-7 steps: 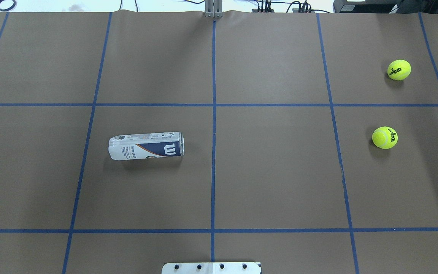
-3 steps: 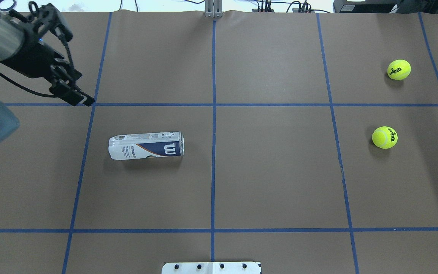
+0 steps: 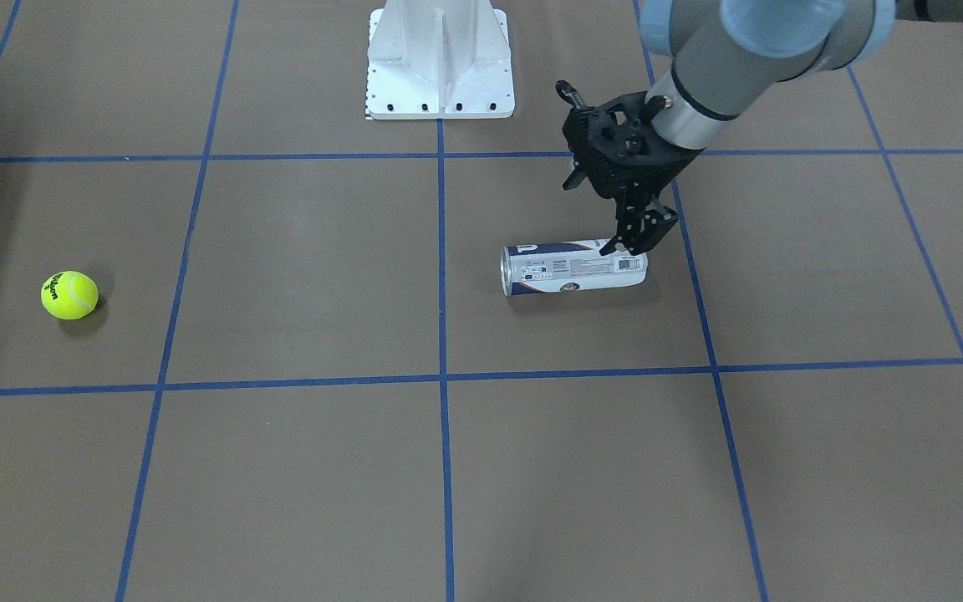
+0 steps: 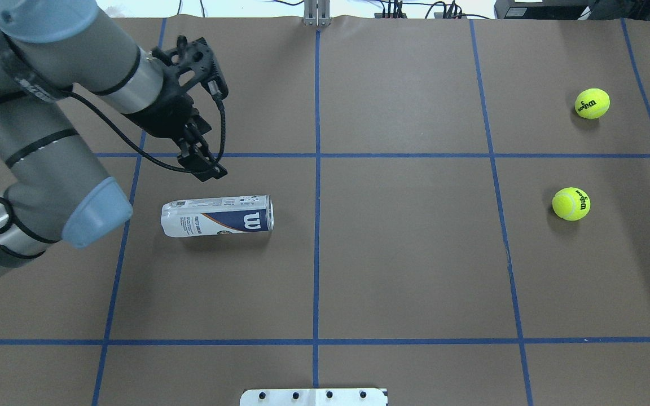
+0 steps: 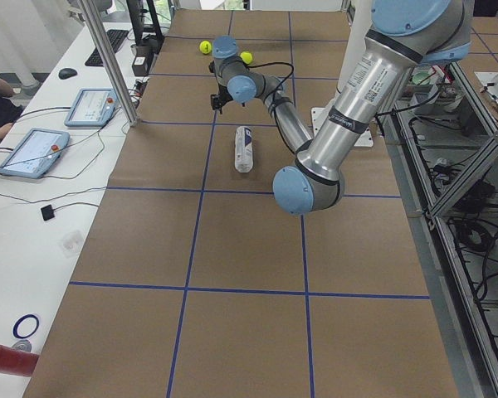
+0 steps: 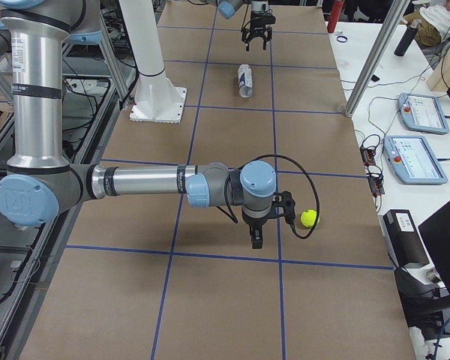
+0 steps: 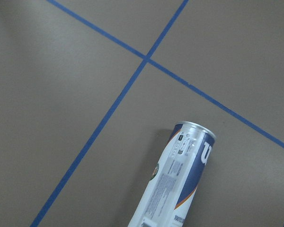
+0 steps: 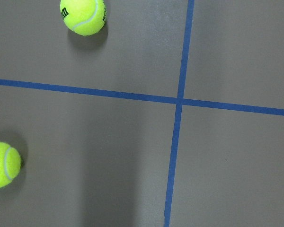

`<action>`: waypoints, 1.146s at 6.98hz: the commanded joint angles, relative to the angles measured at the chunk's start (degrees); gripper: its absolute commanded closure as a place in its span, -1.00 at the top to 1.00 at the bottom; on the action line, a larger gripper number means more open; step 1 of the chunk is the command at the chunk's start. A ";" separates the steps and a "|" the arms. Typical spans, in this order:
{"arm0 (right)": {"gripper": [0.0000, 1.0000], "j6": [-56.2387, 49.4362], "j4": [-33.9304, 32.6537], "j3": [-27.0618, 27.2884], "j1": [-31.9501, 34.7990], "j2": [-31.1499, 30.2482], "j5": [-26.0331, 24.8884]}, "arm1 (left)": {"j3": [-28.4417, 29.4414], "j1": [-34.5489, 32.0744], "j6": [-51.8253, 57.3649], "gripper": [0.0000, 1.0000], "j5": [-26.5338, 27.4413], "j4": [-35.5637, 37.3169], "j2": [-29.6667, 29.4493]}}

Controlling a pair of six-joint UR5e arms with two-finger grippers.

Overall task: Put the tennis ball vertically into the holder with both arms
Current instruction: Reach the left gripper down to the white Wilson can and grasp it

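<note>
Holder (image 4: 216, 216) lies flat (tennis balls (image 4: 571, 203) well apart).

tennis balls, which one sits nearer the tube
The ball nearer the robot, level with the tube; the other ball lies a row of squares beyond.

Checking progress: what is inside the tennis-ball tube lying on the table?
No ball shows inside the holder; its label hides most of the interior. Both tennis balls lie outside, well apart from it.
</note>
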 commanded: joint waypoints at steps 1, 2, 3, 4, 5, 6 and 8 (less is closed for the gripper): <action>0.99 0.00 0.00 -0.08 -0.09 -0.06 0.00 | 6.69 4.48 2.67 0.99 2.69 0.14 -4.59; 0.99 0.00 0.00 -0.34 -0.09 0.03 0.00 | 7.14 6.32 4.76 0.99 6.78 0.13 -4.59; 0.99 0.09 0.00 -0.34 -0.09 -0.06 0.00 | 7.32 8.69 6.17 0.99 12.83 -0.13 -4.59; 1.00 0.09 0.00 -0.43 -0.09 0.03 0.00 | 8.11 9.23 8.02 0.99 14.19 -0.13 -4.59; 0.99 0.09 0.00 -0.43 -0.09 -0.06 0.00 | 8.90 10.11 8.12 0.99 14.29 -0.13 -4.50; 0.99 0.09 0.00 -0.43 -0.09 0.03 0.00 | 9.78 11.42 8.12 0.98 14.29 -0.30 -4.50; 0.99 0.09 0.00 -0.43 -0.09 0.03 -0.09 | 10.75 13.89 8.12 0.98 17.78 -0.48 -4.59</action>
